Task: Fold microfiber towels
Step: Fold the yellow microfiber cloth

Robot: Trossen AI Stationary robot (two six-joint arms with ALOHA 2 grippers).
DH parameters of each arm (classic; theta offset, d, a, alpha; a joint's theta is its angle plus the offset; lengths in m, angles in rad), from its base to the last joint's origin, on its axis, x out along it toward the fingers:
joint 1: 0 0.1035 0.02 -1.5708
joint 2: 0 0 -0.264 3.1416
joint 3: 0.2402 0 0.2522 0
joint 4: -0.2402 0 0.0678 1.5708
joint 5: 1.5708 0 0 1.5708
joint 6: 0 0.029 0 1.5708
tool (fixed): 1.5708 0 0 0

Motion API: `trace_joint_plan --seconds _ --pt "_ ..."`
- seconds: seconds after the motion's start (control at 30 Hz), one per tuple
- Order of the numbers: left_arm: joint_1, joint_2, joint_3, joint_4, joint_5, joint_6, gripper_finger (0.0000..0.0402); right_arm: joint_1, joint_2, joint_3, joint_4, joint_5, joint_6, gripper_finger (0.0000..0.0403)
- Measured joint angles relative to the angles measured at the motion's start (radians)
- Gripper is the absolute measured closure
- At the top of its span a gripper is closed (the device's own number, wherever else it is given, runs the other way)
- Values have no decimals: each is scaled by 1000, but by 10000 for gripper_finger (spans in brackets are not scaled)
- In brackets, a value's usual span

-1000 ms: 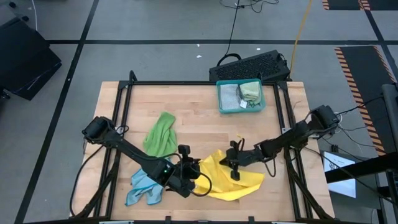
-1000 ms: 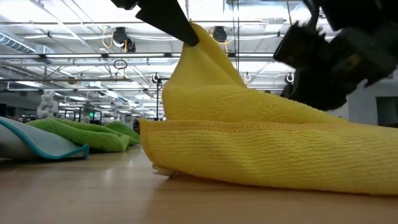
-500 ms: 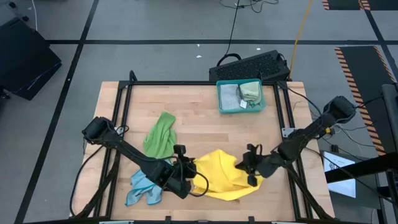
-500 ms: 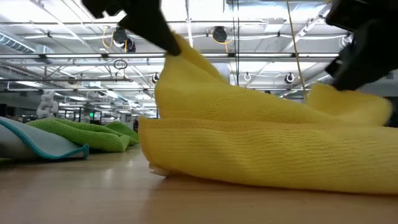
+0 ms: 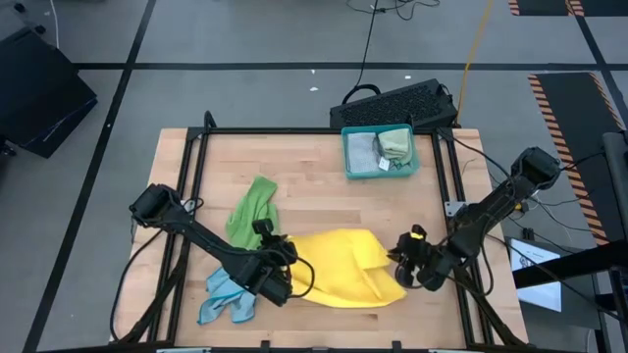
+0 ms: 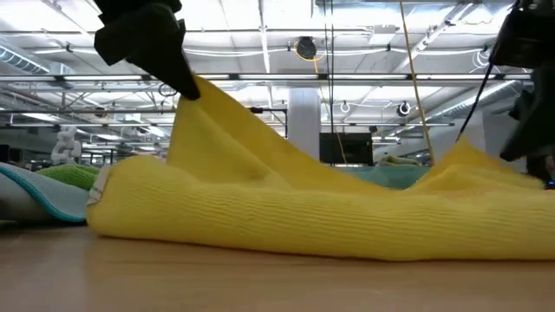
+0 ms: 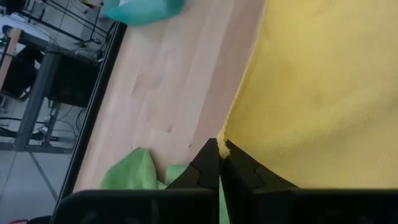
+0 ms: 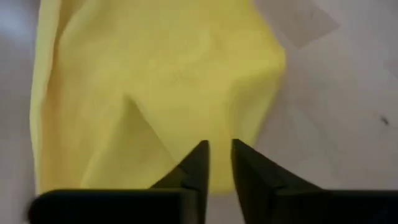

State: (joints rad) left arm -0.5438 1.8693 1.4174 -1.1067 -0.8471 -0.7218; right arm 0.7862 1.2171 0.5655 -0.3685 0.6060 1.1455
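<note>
Stretched flatter than before, your yellow towel (image 5: 339,267) is lying on the table (image 5: 314,186), left gripper (image 5: 271,245) fingers pinching its corner, right gripper (image 5: 404,257) fingers narrowly parted beside it

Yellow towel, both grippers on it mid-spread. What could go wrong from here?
1. The left gripper pinches only the very edge of the yellow towel; a harder pull could slip it free.
2. The right gripper shows a gap between its fingers at the far edge, so that side may drop and bunch.
3. The light blue towel lies right beside the left gripper and could get dragged.
</note>
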Motion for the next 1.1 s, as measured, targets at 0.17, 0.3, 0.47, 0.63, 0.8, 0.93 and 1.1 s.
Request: trace_joint_plan --seconds 0.17,0.3,0.47,0.63,0.8,0.93,1.1 --pt "0 0 0 8 0 5 389 -36 0 0 9 26 -30 258" --pt "0 0 0 9 0 1 397 -60 0 0 -30 106 -75 199" --pt "0 0 0 11 2 -11 388 -84 0 -22 -114 119 47 174" --pt "0 0 0 12 6 -14 396 -116 0 -113 -114 68 250 178" --pt "0 0 0 12 8 -14 385 -153 1 -171 -68 2 334 168" --pt "0 0 0 12 8 -13 396 -176 -2 -216 78 -9 258 159" --pt "0 0 0 12 8 -10 388 -192 -2 -261 243 -32 184 169"
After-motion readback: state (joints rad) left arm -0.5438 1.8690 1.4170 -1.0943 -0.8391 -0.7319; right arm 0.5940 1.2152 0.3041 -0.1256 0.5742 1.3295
